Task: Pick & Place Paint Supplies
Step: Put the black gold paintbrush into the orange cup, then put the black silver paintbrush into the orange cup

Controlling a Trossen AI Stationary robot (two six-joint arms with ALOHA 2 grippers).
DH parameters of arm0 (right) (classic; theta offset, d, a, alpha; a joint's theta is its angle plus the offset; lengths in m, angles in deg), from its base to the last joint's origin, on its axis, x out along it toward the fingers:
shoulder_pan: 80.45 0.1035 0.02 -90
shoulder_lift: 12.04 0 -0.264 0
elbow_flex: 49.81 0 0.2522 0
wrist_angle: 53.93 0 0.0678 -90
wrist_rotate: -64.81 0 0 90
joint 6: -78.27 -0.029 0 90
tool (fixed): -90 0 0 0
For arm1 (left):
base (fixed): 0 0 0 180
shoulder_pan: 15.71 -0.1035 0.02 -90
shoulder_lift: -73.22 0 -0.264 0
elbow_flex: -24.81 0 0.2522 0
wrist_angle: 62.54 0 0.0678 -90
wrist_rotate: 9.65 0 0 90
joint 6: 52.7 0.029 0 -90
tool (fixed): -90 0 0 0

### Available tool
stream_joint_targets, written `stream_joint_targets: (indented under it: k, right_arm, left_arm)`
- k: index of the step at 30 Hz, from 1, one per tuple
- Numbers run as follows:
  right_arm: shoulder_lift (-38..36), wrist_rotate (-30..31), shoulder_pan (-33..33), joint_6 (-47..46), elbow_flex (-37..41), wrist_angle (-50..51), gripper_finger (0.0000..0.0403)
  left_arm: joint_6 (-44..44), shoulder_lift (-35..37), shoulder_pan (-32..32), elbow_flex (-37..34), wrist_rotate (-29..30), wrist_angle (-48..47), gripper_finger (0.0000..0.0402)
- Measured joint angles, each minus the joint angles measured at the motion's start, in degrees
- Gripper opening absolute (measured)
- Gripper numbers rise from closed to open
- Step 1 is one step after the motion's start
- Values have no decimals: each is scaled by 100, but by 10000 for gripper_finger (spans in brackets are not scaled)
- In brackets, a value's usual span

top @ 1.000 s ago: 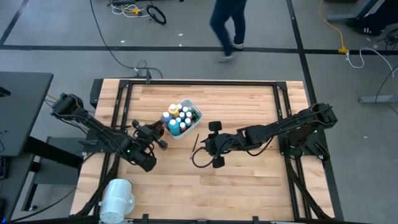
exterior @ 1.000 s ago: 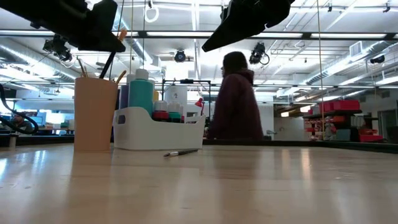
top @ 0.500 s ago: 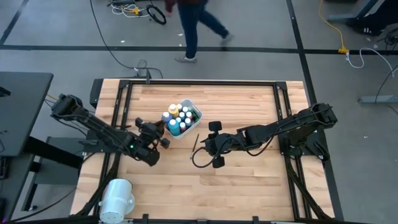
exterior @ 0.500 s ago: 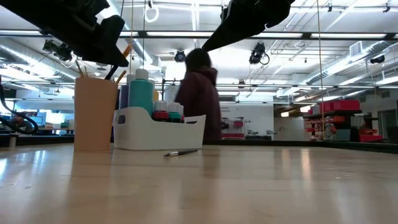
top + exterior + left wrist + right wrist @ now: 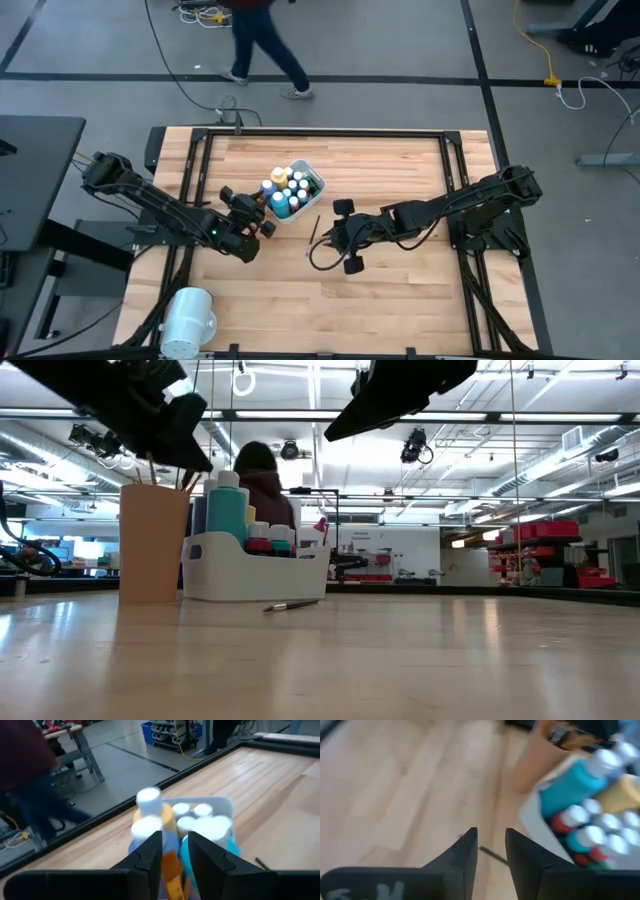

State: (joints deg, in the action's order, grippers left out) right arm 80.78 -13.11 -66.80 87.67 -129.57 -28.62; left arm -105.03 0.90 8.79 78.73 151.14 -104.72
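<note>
Wooden table [image 5: 400, 300], centre frame: white tub [image 5: 309, 180] packed with bottles [image 5: 285, 193], tan cup [image 5: 152, 540] of brushes [image 5: 186, 482] touching its left side. One loose brush [image 5: 313, 232] flat just right of tub. Left gripper [image 5: 262, 212] over cup, fingers slightly spread, pinching nothing visible. Right gripper [image 5: 344, 234] right of loose brush, fingers parted, empty.

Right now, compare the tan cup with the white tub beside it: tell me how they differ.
The tan cup is tall, narrow and round; the white tub is low, wide and rectangular. The cup holds thin brushes standing upright; the tub holds paint bottles with white caps. The cup sits under the left pincer; the tub lies farther from it. Both stand upright on the wooden table, side by side.
</note>
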Motion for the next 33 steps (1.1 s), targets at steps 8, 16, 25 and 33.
stream_joint_targets:
  k: [8,16,25,33]
  right_arm:
    - [414,-677,0,616,4,-594,110]
    - [1389,-816,0,1016,7,-1373,165]
    - [2462,-860,-212,1126,3,-2310,187]
    - [2830,-875,-358,1210,-9,-2654,185]
  left_arm:
    - [916,0,32,702,-139,5,97]
    - [1702,0,32,922,-309,434,96]
    - [2121,154,165,924,-128,1001,96]
    - [2270,339,426,922,-133,1102,96]
